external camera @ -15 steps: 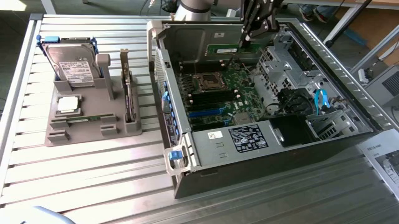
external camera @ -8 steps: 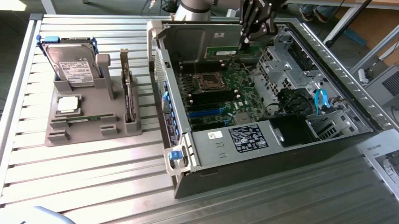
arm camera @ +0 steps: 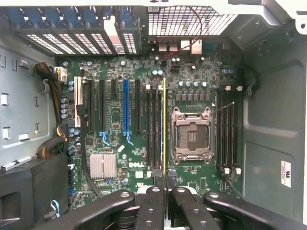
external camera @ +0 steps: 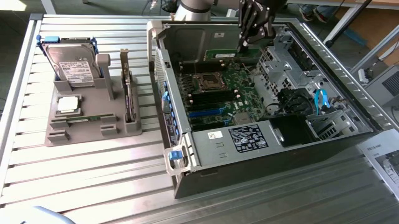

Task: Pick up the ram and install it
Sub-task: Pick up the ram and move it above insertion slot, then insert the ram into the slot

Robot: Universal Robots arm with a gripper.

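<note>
1. End effector state. My gripper (external camera: 246, 45) (arm camera: 165, 177) is closed almost fully, and its black fingers (arm camera: 152, 201) pinch the ram (external camera: 227, 54) (arm camera: 164, 124) by its upper edge. The jaws stand only as far apart as the thickness of the stick.

2. Position of the ram. The reference point is the processor socket (external camera: 209, 83) (arm camera: 192, 136) on the motherboard (arm camera: 120, 143).
- In the wrist view I see the ram edge-on as a thin yellowish line. It runs parallel to the socket's long side.
- It lies just beside the socket, on the side that faces the blue expansion slot (arm camera: 125, 108).
- It lines up with the bank of dark memory slots (arm camera: 153, 129) between the socket and that blue slot.
- In the exterior view the ram hangs level above the board, beyond the socket toward the far wall of the computer case (external camera: 199, 42). It is not seated in a slot.

3. Surroundings. Well apart from the socket, outside the case on the exterior view's left, a grey tray (external camera: 81, 135) stands on the slatted table (external camera: 93, 186). The tray holds a hard drive (external camera: 74, 65) and an upright expansion card (external camera: 128, 88).
</note>
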